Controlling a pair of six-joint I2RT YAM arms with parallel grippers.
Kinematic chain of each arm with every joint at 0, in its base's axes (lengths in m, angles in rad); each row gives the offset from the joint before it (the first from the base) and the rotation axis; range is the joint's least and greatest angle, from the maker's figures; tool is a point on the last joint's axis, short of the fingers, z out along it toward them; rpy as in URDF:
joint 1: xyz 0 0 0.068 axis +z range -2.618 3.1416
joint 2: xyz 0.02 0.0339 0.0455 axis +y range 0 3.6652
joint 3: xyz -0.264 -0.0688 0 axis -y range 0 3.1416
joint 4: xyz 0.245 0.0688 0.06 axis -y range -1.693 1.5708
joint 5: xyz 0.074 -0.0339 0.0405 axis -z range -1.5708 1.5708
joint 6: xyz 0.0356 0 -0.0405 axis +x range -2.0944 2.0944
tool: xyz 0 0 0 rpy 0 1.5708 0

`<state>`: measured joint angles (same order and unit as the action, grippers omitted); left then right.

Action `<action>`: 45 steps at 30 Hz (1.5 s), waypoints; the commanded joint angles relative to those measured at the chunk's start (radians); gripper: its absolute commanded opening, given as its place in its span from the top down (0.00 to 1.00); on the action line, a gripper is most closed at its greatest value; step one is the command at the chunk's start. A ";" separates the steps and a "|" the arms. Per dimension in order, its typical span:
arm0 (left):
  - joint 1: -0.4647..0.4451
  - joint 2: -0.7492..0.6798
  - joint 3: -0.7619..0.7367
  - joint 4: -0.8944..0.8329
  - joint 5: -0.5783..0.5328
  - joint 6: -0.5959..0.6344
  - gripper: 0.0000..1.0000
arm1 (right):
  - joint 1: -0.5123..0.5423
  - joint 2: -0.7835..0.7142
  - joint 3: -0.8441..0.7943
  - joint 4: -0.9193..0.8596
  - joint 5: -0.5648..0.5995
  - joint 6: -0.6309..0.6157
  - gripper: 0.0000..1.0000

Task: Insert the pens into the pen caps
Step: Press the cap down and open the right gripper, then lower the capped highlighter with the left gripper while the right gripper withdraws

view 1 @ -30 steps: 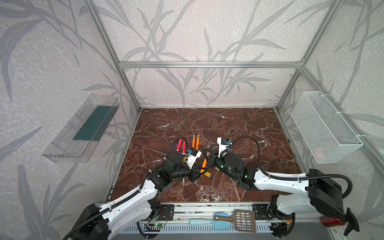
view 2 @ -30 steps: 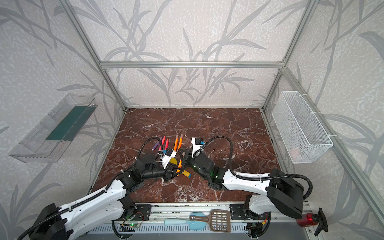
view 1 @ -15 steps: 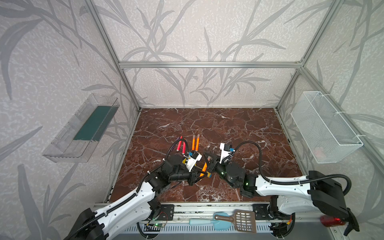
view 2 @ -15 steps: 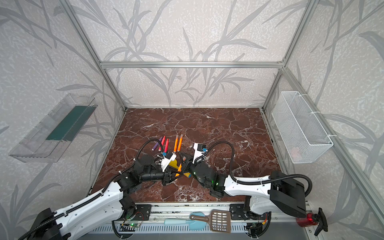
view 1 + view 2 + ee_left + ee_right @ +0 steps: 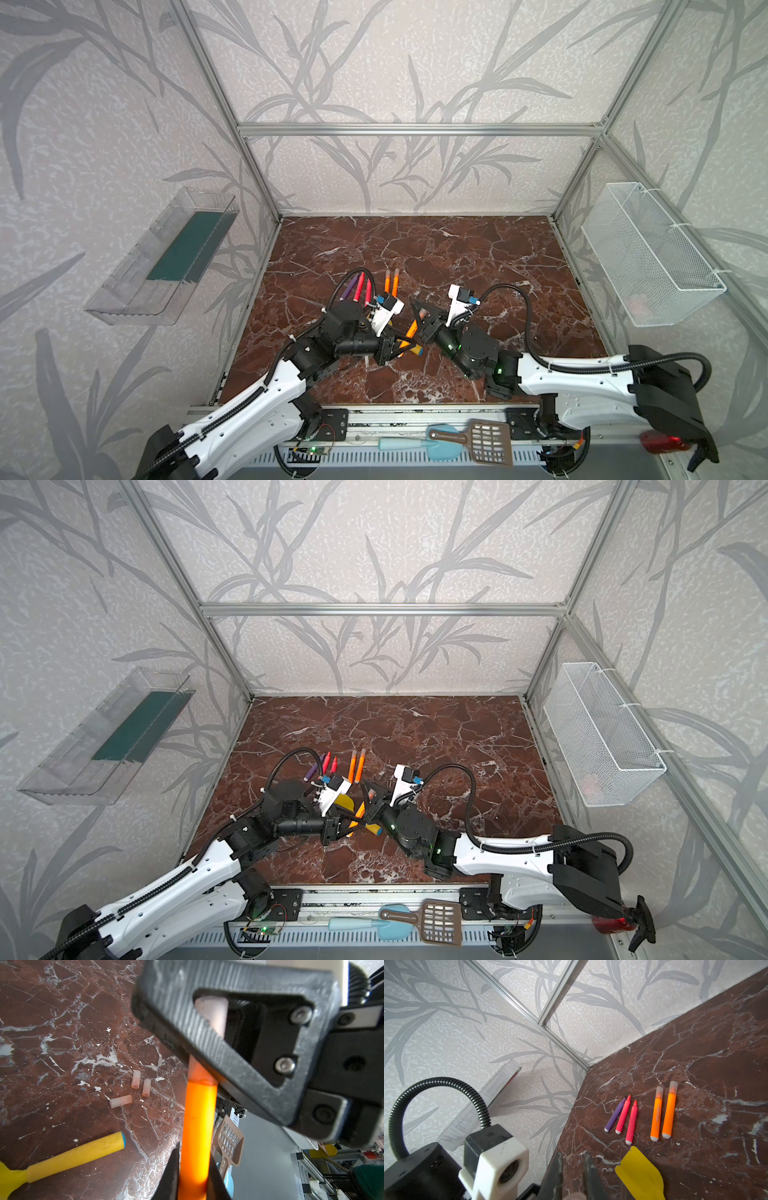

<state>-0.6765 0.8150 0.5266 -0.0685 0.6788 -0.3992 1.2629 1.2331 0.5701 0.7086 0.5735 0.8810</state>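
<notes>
My left gripper (image 5: 194, 1151) is shut on an orange pen (image 5: 198, 1118), low on its barrel. The pen's tip end sits inside a pinkish-clear pen cap (image 5: 212, 1009), whose mouth meets the orange barrel. My right gripper (image 5: 572, 1157) is shut on that cap (image 5: 574, 1195). In both top views the two grippers (image 5: 395, 351) (image 5: 424, 316) meet above the front middle of the floor, with the pen (image 5: 359, 810) between them. Three loose caps (image 5: 136, 1082) lie on the marble. Further back lie a purple pen (image 5: 615, 1114), two pink pens (image 5: 623, 1114) and two capped orange pens (image 5: 656, 1113).
A yellow toy shovel (image 5: 76, 1155) lies under the grippers, its blade (image 5: 640, 1176) near the pens. A clear tray (image 5: 166, 257) hangs on the left wall and a white wire basket (image 5: 648, 257) on the right. A brown scoop (image 5: 482, 442) and a blue spatula lie on the front rail.
The right arm has drifted a little to the right and toward the front. Both grippers keep their hold, and the pen stays between them.
</notes>
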 commanded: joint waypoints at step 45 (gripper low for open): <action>0.169 0.678 0.387 -0.143 -0.757 -0.061 1.00 | -1.002 -0.128 -0.124 -0.468 -0.185 -0.413 0.08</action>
<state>-0.5156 1.4467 0.8577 -0.1169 -0.0772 -0.4694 0.2661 1.1114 0.4492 0.2043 0.3988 0.4637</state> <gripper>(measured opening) 0.162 0.918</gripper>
